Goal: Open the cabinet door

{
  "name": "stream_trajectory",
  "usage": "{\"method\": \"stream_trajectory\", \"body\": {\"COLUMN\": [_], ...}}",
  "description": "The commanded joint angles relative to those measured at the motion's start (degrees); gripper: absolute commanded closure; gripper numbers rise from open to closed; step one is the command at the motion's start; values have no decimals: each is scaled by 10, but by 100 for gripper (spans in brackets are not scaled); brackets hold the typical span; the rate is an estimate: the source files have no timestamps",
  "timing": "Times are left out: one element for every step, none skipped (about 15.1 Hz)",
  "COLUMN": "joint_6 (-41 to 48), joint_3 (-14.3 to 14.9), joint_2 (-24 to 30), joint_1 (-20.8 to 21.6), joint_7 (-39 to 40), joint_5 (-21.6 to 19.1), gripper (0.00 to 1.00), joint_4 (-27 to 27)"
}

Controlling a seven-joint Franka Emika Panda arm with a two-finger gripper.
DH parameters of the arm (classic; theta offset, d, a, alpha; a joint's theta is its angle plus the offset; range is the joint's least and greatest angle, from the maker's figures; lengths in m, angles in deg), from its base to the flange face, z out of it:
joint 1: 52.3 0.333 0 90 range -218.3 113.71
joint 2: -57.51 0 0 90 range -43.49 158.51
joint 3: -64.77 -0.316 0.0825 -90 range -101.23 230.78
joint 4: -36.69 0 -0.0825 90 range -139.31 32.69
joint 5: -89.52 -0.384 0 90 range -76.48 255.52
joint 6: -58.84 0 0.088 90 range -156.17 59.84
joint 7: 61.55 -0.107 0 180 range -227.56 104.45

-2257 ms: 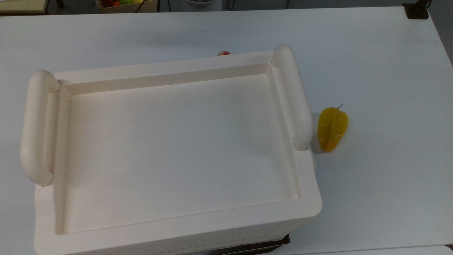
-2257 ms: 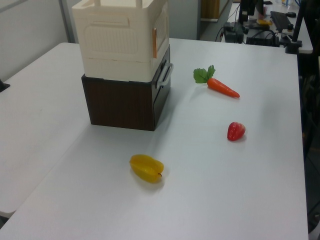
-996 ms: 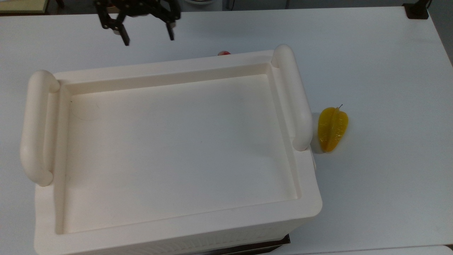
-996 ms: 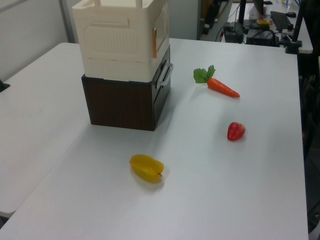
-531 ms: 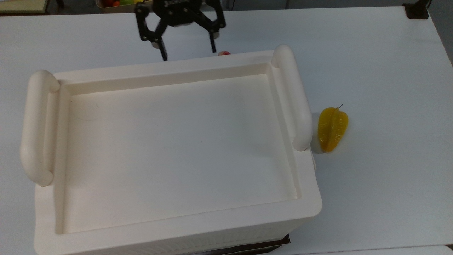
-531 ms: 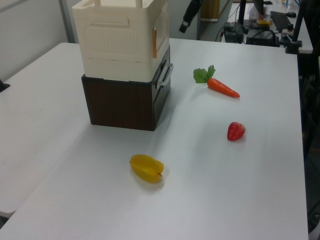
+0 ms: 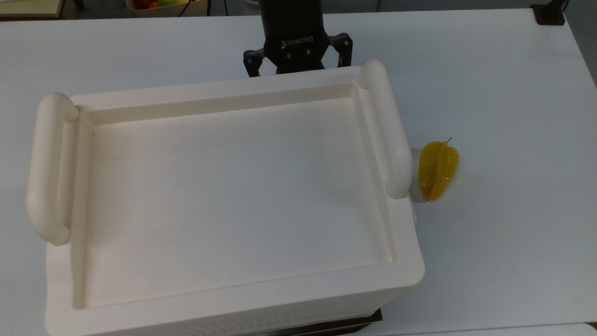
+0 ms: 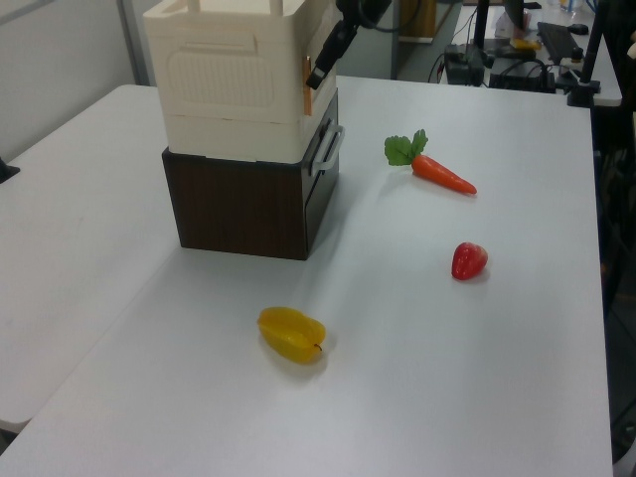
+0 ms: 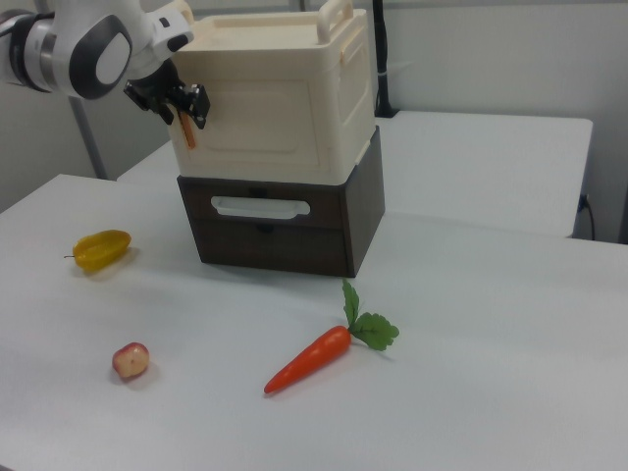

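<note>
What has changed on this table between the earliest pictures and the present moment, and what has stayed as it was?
The gripper has come into the scene. In the top view it travelled from the upper left toward the right and down to the cabinet, reaching the face with the cabinet door near the orange strip at its edge. It has taken hold of nothing. The door looks shut; the yellow fruit, carrot and red fruit have not moved.

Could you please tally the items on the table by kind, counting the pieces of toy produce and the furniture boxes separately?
Yellow star fruit: 1
Carrot: 1
Small red fruit: 1
Cream cabinet: 1
Dark brown drawer unit under it: 1
Total: 5 things, 3 produce and 2 boxes.
</note>
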Motion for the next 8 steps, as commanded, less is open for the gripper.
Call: {"method": "stream_trajectory", "body": {"joint_6": [-25, -36, -41, -42, -41, -41, -41, -40], "joint_3": [9, 8, 8, 9, 9, 9, 9, 9], "joint_2": [-12, -14, -14, -14, -14, -14, -13, -12], "joint_1": [12, 12, 12, 12, 12, 11, 11, 11], "joint_7": [-32, -34, -36, -36, -36, -36, -36, -35], "joint_5": [9, 9, 9, 9, 9, 9, 10, 13], "gripper": [60, 69, 77, 85, 94, 100, 100, 100], "joint_4": [15, 15, 15, 15, 15, 15, 15, 15]}}
